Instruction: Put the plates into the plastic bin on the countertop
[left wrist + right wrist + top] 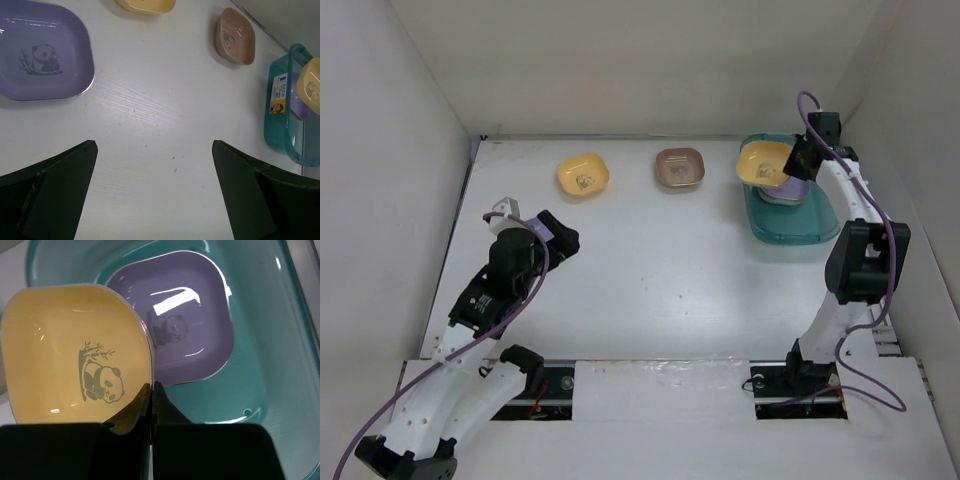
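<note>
White worktop (650, 270) enclosed by white walls (620, 60). Teal plastic bin (800, 228) at the far right, holding one lavender plate (195, 330). Right gripper (151, 390) clamped on the rim of a yellow plate (75, 355), held over the bin's far left corner and overlapping the lavender plate; whether the two touch cannot be told. Left gripper (154, 144) spread wide, grasping nothing, above the worktop's left side. Second lavender plate (42, 55) lies just beyond one finger. Second yellow plate (583, 174) and brown plate (679, 167) rest along the far edge, apart.
</note>
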Action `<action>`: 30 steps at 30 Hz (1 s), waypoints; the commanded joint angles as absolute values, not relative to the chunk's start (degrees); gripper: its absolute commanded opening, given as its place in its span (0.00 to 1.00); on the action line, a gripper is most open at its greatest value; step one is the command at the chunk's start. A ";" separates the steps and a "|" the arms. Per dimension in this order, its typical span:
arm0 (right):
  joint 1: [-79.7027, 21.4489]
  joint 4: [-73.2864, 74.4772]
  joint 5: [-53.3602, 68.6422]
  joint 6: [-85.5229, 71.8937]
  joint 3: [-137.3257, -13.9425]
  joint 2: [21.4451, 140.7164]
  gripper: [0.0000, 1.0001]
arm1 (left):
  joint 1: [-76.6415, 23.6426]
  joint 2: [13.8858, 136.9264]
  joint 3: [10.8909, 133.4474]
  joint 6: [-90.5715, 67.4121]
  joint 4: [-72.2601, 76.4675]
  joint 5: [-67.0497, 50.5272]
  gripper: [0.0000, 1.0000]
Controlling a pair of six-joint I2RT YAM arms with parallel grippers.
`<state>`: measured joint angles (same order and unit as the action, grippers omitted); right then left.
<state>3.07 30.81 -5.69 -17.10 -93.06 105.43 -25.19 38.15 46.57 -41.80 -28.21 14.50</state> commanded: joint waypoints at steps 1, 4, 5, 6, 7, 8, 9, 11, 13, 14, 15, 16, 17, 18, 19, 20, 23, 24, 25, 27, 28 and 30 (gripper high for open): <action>4.56 29.54 -0.97 -14.24 -96.67 107.22 0.00 | -25.40 37.97 46.93 -40.26 -26.71 14.06 1.00; 7.46 30.06 -0.97 -14.24 -98.17 108.89 0.00 | -25.40 37.97 46.93 -40.25 -26.72 14.06 1.00; 8.25 30.06 -0.97 -14.24 -98.87 109.42 0.00 | -25.40 37.97 46.93 -40.25 -26.72 14.06 1.00; 9.04 30.06 -0.97 -14.24 -99.40 109.42 0.00 | -25.40 37.97 46.93 -40.25 -26.72 13.54 1.00; 10.62 30.06 -0.97 -14.85 -100.54 110.12 0.00 | -25.40 37.97 46.93 -39.73 -26.20 13.54 1.00; 11.42 30.06 -0.97 -14.85 -101.33 111.08 0.00 | -25.40 38.75 46.93 -39.73 -26.19 13.54 1.00; 11.95 31.19 -0.97 -14.85 -102.38 111.79 0.00 | -25.40 39.28 46.93 -39.73 -26.19 13.54 1.00; 12.48 33.21 -2.01 -14.85 -106.23 113.20 0.00 | -25.40 39.81 47.46 -39.20 -26.19 13.01 1.00; 12.48 35.14 -2.64 -14.85 -108.10 114.87 0.00 | -25.40 39.81 47.46 -39.20 -26.19 13.01 1.00; 12.48 35.77 -2.64 -14.85 -109.41 114.87 0.07 | -25.40 39.81 47.46 -39.20 -26.19 13.01 1.00; 12.48 35.77 -3.33 -14.85 -109.42 115.48 0.14 | -25.40 39.81 47.46 -39.20 -26.19 13.01 1.00; 11.78 36.38 -3.34 -14.85 -109.42 115.49 0.24 | -25.40 39.81 47.46 -39.20 -26.19 13.01 1.00; 11.08 36.39 -4.99 -14.85 -109.42 115.49 0.49 | -25.40 39.81 47.46 -39.20 -26.19 13.01 1.00; 10.47 35.52 -5.53 -14.85 -108.03 114.01 0.53 | -25.40 39.81 47.46 -39.20 -26.19 13.01 1.00; 10.46 35.51 -5.54 -14.85 -108.02 113.47 0.53 | -25.40 39.81 47.46 -39.20 -26.19 13.01 1.00; 10.46 34.64 -5.54 -14.85 -108.02 112.94 0.54 | -25.40 39.81 47.46 -39.20 -26.19 13.01 1.00; 10.46 35.75 -4.92 -15.38 -107.14 112.41 0.54 | -25.40 39.81 47.46 -39.20 -26.19 13.62 1.00; 9.85 35.77 -4.40 -15.90 -107.83 112.41 0.56 | -25.40 39.81 47.46 -39.20 -26.19 13.62 1.00; 8.63 35.77 -4.39 -15.91 -106.97 111.37 0.58 | -25.40 39.81 47.46 -39.72 -26.19 13.62 1.00; 5.82 33.23 -3.44 -15.91 -105.39 108.64 0.65 | -25.40 39.81 47.46 -39.73 -26.19 13.62 1.00; 1.54 33.22 -3.43 -15.91 -105.38 108.63 0.68 | -25.40 39.81 47.46 -39.73 -26.19 13.62 1.00; -3.31 32.70 -2.90 -15.30 -105.38 108.89 0.70 | -25.40 39.81 47.46 -39.73 -26.19 13.62 1.00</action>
<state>5.15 35.57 -4.49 -15.64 -105.08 112.86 -25.19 40.05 46.57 -40.07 -28.10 13.50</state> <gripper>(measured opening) 0.700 0.993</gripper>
